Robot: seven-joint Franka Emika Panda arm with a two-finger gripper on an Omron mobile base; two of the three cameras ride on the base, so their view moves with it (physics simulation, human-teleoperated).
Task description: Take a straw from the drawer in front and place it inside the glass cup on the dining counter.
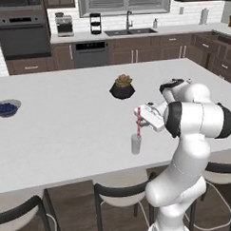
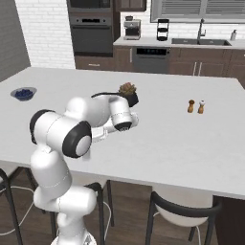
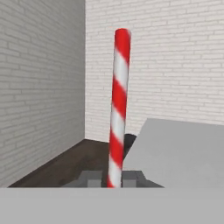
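Gripper (image 1: 141, 117) jaws are pinched on the straw (image 1: 138, 122), which stands nearly upright with its lower end at the mouth of the glass cup (image 1: 136, 144), or just inside it; from the left base view I cannot tell how deep it reaches. In the hand view the straw (image 3: 117, 109) rises between the two fingertips (image 3: 89, 178), its red and white stripes running up past the middle of the picture, but the hold is near the middle of the stick and about half of its length is below the fingers.

As a judgement, the straw is very light and fairly stiff, yet thin enough to buckle or kink if squeezed hard or pushed against the rim. Its smooth surface may let it slip or swing between the pads, so a gentle, centred pinch near the middle seems right, keeping it vertical. The cup is small, clear and probably light too, and a sideways nudge from the straw or the fingers could tip it or slide it on the dining counter (image 1: 65, 119). It stands near the counter's front edge, well apart from the plant pot (image 1: 122, 87) and the blue-filled bowl (image 1: 6, 108)
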